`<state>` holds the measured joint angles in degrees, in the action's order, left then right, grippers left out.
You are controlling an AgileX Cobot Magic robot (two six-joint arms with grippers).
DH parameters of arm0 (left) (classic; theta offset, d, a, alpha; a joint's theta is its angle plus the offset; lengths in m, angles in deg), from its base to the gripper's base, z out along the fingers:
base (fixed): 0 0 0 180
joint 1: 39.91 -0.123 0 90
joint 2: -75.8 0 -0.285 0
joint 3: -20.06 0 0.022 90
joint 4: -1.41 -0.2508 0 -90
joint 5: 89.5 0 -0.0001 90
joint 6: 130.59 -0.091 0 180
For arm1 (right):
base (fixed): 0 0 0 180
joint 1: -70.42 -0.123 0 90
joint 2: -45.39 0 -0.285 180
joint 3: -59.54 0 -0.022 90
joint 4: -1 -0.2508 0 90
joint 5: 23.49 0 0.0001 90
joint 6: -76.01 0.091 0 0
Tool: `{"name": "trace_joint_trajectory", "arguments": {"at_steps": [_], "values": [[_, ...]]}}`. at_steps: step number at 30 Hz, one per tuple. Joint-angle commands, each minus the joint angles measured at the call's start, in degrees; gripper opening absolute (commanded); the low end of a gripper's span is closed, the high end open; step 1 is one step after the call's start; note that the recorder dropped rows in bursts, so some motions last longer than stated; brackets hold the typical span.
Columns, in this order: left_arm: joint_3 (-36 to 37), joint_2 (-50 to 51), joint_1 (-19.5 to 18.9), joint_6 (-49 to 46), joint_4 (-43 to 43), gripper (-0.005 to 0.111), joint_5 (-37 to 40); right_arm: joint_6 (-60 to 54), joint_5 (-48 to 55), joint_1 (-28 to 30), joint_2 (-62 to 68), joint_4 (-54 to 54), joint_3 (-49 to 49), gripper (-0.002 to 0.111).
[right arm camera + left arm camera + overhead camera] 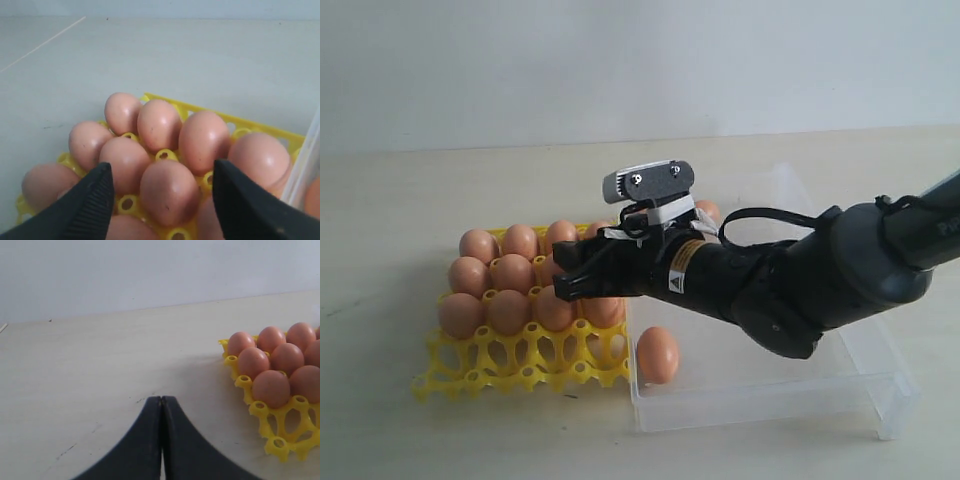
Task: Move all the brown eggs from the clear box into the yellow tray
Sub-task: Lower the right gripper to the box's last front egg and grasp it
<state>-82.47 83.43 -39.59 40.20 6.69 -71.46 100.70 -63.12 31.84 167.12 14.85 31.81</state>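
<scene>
The yellow tray lies at the left and holds several brown eggs in its back three rows. Its front row of cups has no eggs. My right gripper hangs open over the tray's right side. In the right wrist view its fingers stand wide apart on either side of a seated egg, clear of it. The clear box sits to the right, with one egg in its front left corner and another half hidden behind the wrist. My left gripper is shut over bare table.
The right arm stretches low across the clear box from the right. The box's transparent wall stands right beside the tray's edge. In the left wrist view the tray lies off to one side of the gripper.
</scene>
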Motion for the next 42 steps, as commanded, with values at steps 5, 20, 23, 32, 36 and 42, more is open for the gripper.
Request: {"name": "trace_joint_trajectory", "arguments": {"at_steps": [5,20,23,32,36,42], "values": [[-0.26,0.16,0.34,0.19,0.28,0.0,-0.2,0.9,49.92,0.32,-24.12,-2.89,3.27,0.038],[-0.26,0.16,0.34,0.19,0.28,0.0,-0.2,-2.68,63.27,0.57,-18.23,-20.1,3.43,0.065],[-0.26,0.16,0.34,0.19,0.28,0.0,-0.2,-6.05,63.44,0.57,-15.75,-25.66,3.43,0.065],[-0.26,0.16,0.34,0.19,0.28,0.0,-0.2,-11.62,60.18,0.57,-12.44,-30.13,3.43,0.065],[-0.26,0.16,0.34,0.19,0.28,0.0,-0.2,-12.52,58.98,0.57,-10.71,-29.99,3.54,0.065],[-0.26,0.16,0.34,0.19,0.28,0.0,-0.2,-13.06,54.95,0.57,-8.53,-29.32,3.54,0.065]]}}
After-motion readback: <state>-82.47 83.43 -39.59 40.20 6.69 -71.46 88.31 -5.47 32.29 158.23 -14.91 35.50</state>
